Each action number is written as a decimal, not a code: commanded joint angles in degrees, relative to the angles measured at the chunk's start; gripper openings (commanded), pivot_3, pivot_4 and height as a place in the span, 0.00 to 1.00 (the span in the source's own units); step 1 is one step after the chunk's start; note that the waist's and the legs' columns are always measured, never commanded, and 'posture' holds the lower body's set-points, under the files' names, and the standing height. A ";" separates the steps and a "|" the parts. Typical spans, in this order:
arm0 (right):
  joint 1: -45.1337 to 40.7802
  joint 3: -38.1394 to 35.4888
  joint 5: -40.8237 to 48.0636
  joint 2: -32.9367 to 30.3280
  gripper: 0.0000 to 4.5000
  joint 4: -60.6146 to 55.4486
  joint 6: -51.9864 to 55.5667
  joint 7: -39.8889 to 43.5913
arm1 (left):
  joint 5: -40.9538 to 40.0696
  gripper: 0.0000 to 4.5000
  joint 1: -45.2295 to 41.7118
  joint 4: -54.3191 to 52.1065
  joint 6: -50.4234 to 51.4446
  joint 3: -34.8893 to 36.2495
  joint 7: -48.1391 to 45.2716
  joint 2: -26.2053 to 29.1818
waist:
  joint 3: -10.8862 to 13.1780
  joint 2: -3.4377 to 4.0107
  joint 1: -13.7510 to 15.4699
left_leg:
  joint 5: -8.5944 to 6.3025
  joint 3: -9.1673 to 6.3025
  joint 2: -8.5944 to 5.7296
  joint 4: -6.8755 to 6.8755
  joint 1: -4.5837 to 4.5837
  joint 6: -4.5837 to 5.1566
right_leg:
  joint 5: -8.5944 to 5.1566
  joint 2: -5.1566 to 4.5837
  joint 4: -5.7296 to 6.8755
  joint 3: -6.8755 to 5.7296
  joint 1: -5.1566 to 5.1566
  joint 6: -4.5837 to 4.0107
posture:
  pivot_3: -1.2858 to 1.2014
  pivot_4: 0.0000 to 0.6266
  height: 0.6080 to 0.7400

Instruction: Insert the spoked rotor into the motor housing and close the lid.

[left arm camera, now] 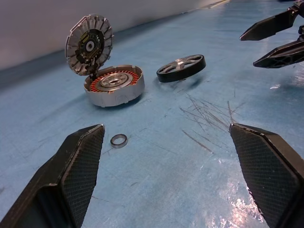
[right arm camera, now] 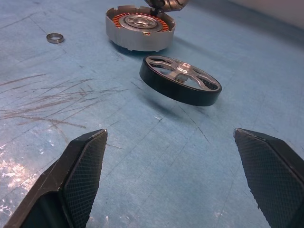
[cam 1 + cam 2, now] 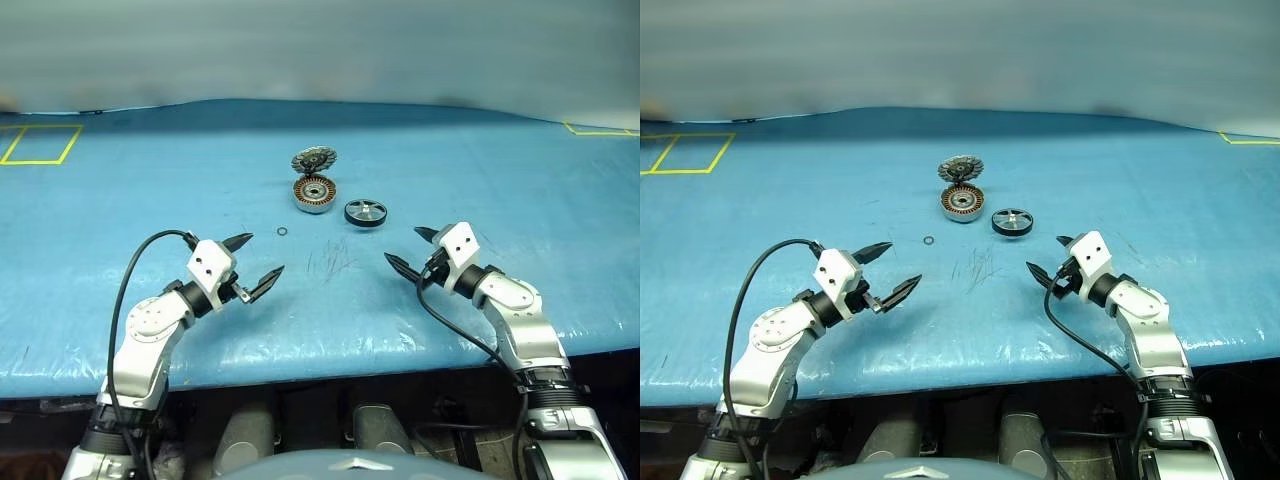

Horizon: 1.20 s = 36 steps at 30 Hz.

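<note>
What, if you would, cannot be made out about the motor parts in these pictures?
- Lid: right wrist view, cut off by the picture's edge.
- Spoked rotor: its underside faces the table.
- Small ring: too small in the eye views to identify.
- Motor housing: far wall behind the raised lid.

Quick count of what's on the blue table [image 3: 150,190]: one motor housing [image 3: 314,196] with copper windings, sitting dead center. One lid [image 3: 314,160] hinged up at its 12 o'clock. One spoked rotor [image 3: 366,212] at the housing's 4 o'clock. One tiny ring [image 3: 282,232] at its 7 o'clock. Two yellow tape outlines, one far out at 10 o'clock [image 3: 40,144], one at 2 o'clock [image 3: 600,129].
</note>
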 commanded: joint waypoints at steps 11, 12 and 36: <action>-0.98 -1.10 0.59 -0.36 1.00 -0.22 -1.60 0.15 | 0.00 1.00 -0.99 -0.39 -1.65 -0.21 -0.13 -0.19 | 0.00 0.00 0.00 | 0.00 0.00 0.00 0.00 0.00 0.00 | 0.00 0.00 0.00 0.00 0.00 0.00 | 0.52 0.24 1.00; -0.83 -1.09 0.65 -0.31 1.00 -0.34 -1.58 0.17 | 0.02 1.00 -0.99 -0.39 -1.63 -0.23 -0.15 -0.17 | 0.00 0.00 0.00 | 0.00 0.00 0.00 0.00 0.00 0.00 | 0.00 0.00 0.00 0.00 0.00 0.00 | 0.52 0.24 1.00; -0.54 -0.90 1.00 -0.22 1.00 -1.04 -0.76 0.39 | -0.08 1.00 -1.31 0.33 -0.81 -0.67 -0.22 -0.32 | 0.00 0.00 0.00 | 0.00 0.00 0.00 0.01 0.00 0.00 | 0.01 0.00 0.00 0.00 0.01 0.01 | 0.52 0.24 1.00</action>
